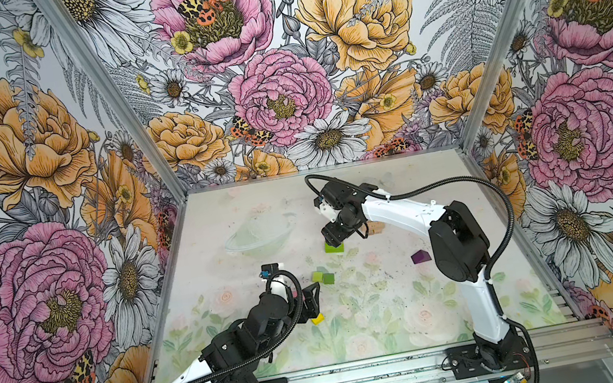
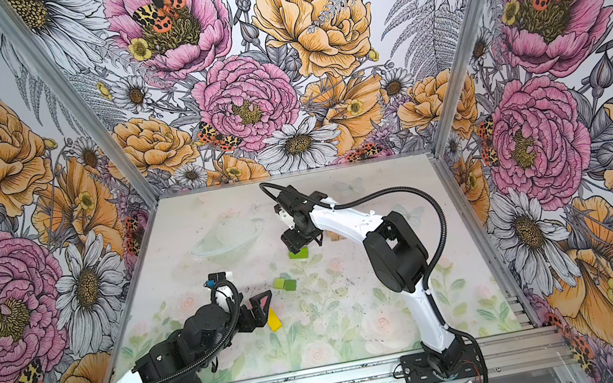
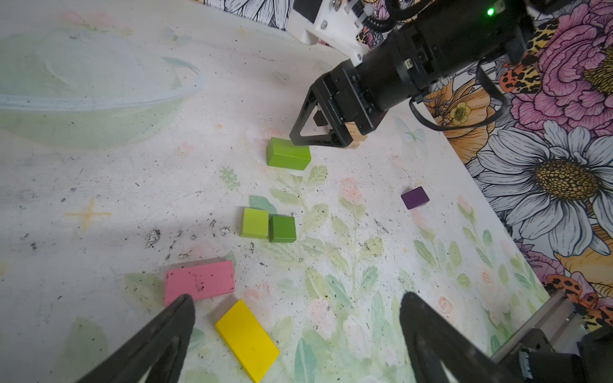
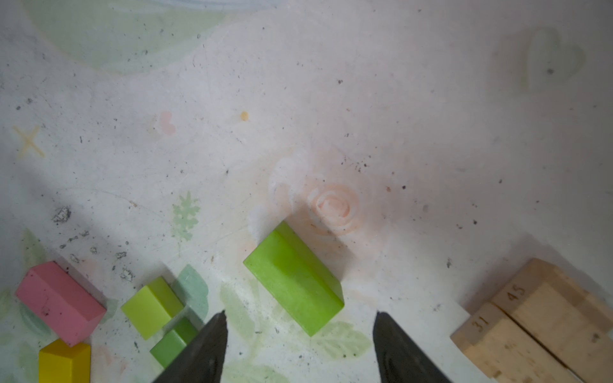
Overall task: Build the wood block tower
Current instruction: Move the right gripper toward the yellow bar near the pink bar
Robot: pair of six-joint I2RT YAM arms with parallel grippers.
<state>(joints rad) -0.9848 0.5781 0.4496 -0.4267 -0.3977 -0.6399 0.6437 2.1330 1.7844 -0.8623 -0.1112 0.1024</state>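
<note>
My right gripper (image 4: 300, 315) hangs open just over the lime brick (image 4: 293, 278), which lies flat on the mat and touches neither finger. Stacked tan oblongs (image 4: 530, 325) sit close beside it. Both top views show the lime brick (image 1: 334, 247) (image 2: 298, 253) under that gripper (image 1: 340, 237). The two green cubes (image 1: 322, 277) (image 3: 282, 228) rest side by side mid-mat. A purple peaked piece (image 1: 421, 256) (image 3: 414, 197) lies near the right arm. My left gripper (image 3: 297, 298) is wide open and empty above the yellow oblong (image 3: 247, 338). The pink oblong (image 3: 199, 280) lies by one fingertip.
Flowered walls (image 1: 45, 202) close the workspace at the back and on both sides. A metal rail (image 1: 369, 376) with the two arm bases runs along the front. The pale printed mat (image 1: 380, 315) is speckled with dark crumbs.
</note>
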